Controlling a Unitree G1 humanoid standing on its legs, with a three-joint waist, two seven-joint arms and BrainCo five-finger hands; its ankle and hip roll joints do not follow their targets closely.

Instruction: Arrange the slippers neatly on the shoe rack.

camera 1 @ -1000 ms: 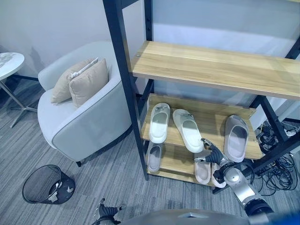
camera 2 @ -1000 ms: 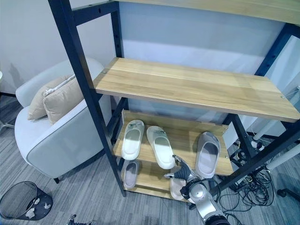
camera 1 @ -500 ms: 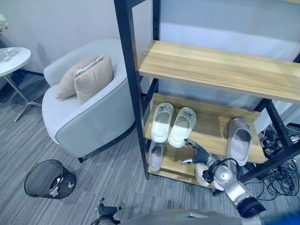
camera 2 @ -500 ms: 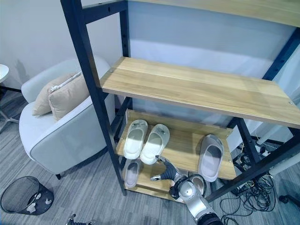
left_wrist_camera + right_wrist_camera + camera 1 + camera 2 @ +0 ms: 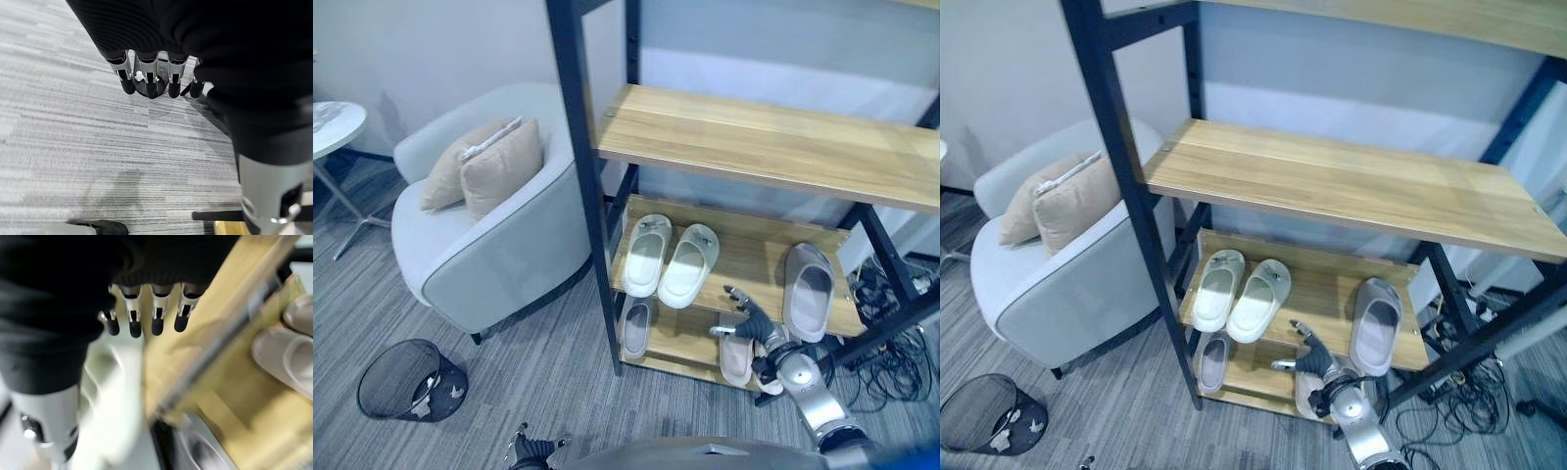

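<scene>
On the rack's middle shelf [image 5: 759,257] two white slippers [image 5: 646,255] [image 5: 690,264] lie side by side at the left, toes toward the wall. A grey slipper [image 5: 808,291] lies at that shelf's right end. The bottom shelf [image 5: 683,338] holds a grey slipper [image 5: 634,328] at the left and a beige pair [image 5: 736,358] at the right. My right hand [image 5: 754,321] is open in front of the middle shelf's front edge, between the white pair and the grey slipper, holding nothing. My left hand [image 5: 151,81] hangs open over the carpet.
A pale grey armchair [image 5: 499,250] with two beige cushions [image 5: 489,166] stands just left of the rack's dark post [image 5: 582,186]. A mesh wastebasket [image 5: 411,380] is on the carpet at lower left, a round side table [image 5: 328,122] at far left, and cables [image 5: 891,372] to the right.
The second white slipper, slanted a second ago, has been turned to lie parallel beside the first. My right hand has drawn back to the right. The camera has shifted.
</scene>
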